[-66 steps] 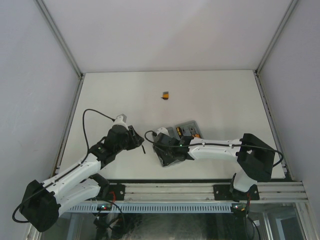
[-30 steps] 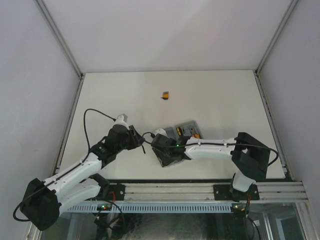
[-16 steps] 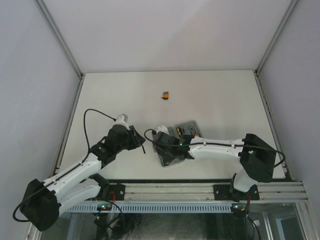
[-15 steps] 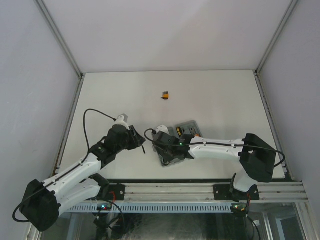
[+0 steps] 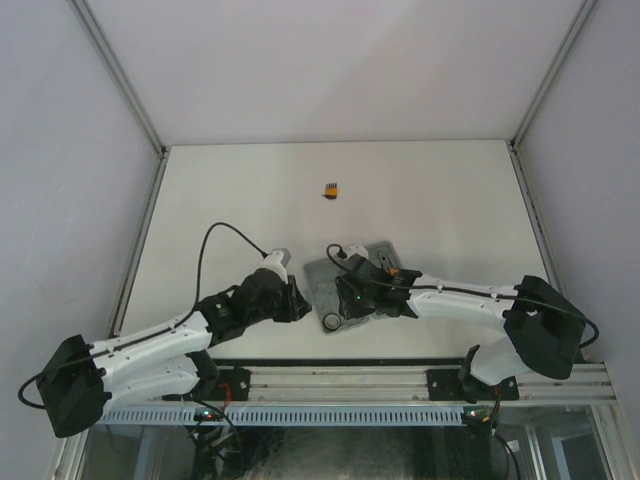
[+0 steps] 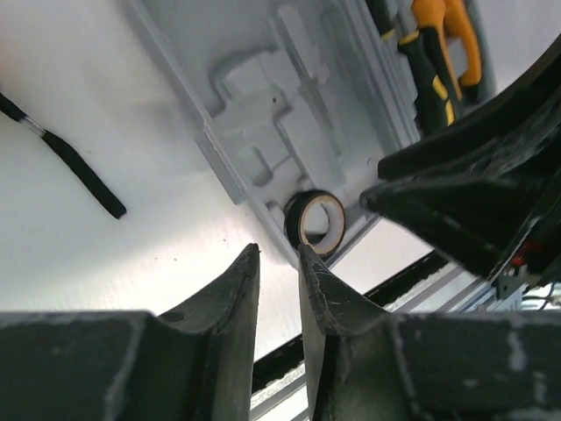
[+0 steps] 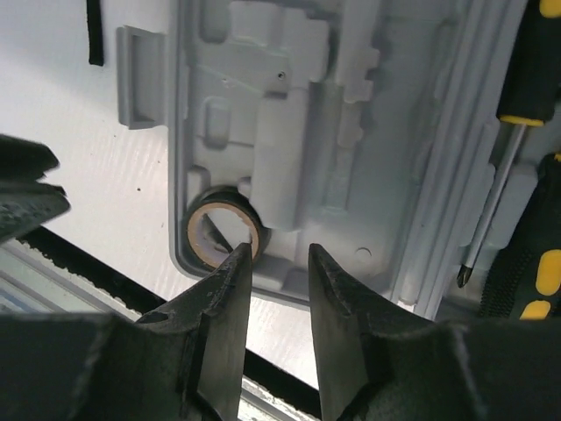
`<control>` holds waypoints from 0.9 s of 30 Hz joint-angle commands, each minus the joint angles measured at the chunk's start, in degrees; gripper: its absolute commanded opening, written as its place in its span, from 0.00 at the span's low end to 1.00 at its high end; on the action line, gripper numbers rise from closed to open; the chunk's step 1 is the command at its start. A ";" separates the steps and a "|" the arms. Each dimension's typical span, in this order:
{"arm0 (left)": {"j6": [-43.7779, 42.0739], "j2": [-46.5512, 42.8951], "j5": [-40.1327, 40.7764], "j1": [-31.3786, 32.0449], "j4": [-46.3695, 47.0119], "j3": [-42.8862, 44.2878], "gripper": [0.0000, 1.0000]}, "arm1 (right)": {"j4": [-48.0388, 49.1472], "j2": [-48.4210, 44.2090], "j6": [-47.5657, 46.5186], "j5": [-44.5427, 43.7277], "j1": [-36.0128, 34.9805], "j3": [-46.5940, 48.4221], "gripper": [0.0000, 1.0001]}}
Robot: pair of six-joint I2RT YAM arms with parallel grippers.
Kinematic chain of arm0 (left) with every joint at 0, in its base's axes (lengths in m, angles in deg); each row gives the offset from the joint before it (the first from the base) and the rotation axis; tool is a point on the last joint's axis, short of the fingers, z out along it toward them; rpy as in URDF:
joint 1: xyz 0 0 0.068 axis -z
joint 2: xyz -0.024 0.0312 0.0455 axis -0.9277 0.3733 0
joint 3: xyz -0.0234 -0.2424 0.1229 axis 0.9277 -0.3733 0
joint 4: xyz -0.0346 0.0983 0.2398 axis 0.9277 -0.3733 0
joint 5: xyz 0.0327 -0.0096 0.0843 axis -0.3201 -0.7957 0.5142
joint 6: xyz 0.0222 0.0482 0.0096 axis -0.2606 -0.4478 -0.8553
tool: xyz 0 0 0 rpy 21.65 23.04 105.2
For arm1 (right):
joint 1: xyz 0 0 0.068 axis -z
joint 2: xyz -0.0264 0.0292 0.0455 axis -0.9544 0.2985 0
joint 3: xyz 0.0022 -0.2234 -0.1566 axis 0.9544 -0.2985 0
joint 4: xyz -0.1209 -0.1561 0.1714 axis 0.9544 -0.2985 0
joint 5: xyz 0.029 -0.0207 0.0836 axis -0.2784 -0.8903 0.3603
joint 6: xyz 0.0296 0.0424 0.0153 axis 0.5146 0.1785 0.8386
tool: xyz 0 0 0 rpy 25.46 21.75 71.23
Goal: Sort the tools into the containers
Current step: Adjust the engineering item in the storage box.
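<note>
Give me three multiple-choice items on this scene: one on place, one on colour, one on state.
1. Where does the black ring lie?
A) in a corner of the tool case
B) beside the orange-black block
C) on the pliers
2. The tool case is:
A) orange
B) grey
C) black
3. The tool case is:
A) shut
B) standing on edge
C) open flat

Key: A, the right wrist view shows the ring inside the case's corner. B, its plastic is grey. C, its moulded recesses face up.
</note>
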State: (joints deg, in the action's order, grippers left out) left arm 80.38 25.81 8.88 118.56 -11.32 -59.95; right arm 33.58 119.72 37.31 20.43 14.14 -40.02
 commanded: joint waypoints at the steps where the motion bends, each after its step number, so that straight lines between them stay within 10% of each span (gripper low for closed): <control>1: 1.40 3.87 1.28 3.21 2.06 2.24 0.27 | 8.52 -3.43 3.10 5.33 2.01 -3.87 0.31; 27: -6.66 15.85 -3.54 5.58 -0.33 10.64 0.25 | 18.93 -4.31 4.49 13.13 6.06 -11.01 0.18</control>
State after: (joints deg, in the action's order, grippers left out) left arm 75.71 40.97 6.34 123.68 -11.89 -52.70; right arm 49.17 114.98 41.44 32.67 19.80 -51.01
